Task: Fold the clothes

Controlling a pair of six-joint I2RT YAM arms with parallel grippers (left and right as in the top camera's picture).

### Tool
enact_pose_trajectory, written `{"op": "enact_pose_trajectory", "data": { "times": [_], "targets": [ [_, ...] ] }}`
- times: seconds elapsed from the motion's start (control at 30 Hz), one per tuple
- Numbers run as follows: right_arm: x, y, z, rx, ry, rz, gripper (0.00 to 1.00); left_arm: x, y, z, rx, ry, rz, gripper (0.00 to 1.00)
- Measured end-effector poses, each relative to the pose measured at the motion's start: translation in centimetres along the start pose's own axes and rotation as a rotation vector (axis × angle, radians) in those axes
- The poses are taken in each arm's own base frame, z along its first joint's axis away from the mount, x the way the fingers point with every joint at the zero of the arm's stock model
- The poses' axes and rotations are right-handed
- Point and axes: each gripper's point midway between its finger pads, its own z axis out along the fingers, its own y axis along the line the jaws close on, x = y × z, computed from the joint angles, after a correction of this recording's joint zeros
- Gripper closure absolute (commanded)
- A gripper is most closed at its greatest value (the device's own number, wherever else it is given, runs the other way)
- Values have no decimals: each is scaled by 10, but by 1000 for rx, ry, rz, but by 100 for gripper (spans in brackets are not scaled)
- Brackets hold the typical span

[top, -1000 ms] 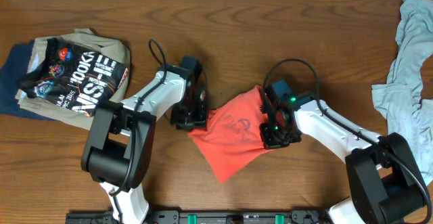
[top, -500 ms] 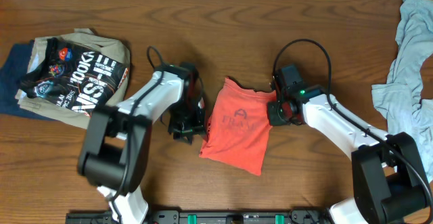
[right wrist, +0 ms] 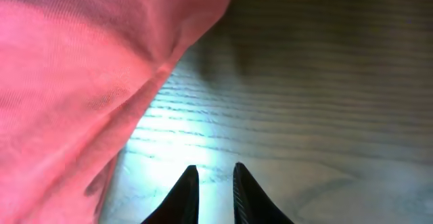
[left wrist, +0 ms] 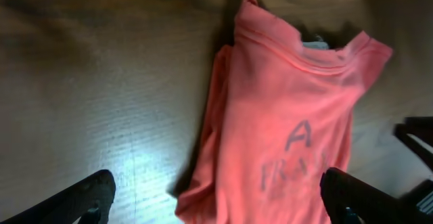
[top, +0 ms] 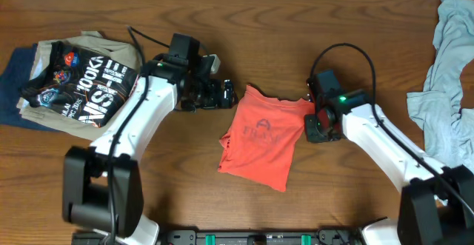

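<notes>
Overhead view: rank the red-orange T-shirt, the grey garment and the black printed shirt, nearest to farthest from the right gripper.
Measured from the right gripper:
1. Red-orange T-shirt: close beside it, on its left.
2. Grey garment: off to the far right edge.
3. Black printed shirt: far left, well past the T-shirt.

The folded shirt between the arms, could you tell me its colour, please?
The shirt is red-orange with dark lettering, best seen in the left wrist view.
</notes>
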Motion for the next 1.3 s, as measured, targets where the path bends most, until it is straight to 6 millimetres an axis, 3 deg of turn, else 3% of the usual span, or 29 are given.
{"op": "enact_pose_trajectory", "data": {
  "times": [0.3,0.47,0.53,0.63,0.67,0.7,0.77,0.87,1.0,1.1,1.17,1.3],
  "targets": [
    [11,-4,-3,17,40,-3,83,11,15,54,54,128,-48,2],
    [13,-5,-3,20,45,-3,85,19,-2,74,162,189,-47,1],
    [13,-5,-3,21,47,0,85,20,-12,79,197,207,-35,20],
    [15,-7,-4,26,55,4,86,31,-27,93,238,257,-12,63],
    [16,-8,-4,29,59,5,86,34,-28,97,241,264,-4,86],
    [17,-9,-4,31,61,7,86,37,-30,102,241,275,2,94],
    [17,-12,-4,35,67,16,87,40,-30,107,244,282,10,94],
    [19,-16,-4,40,79,30,98,38,-25,105,227,279,-3,94],
    [23,-26,-4,49,100,66,97,28,-1,89,103,250,-29,94],
    [25,-34,-4,57,116,89,95,0,24,61,-14,152,-43,94],
    [27,-37,-4,60,124,101,95,-28,37,29,-67,38,-45,94],
    [32,-42,-5,69,149,114,94,-89,50,-52,-122,-260,-29,94]
  ]
}}
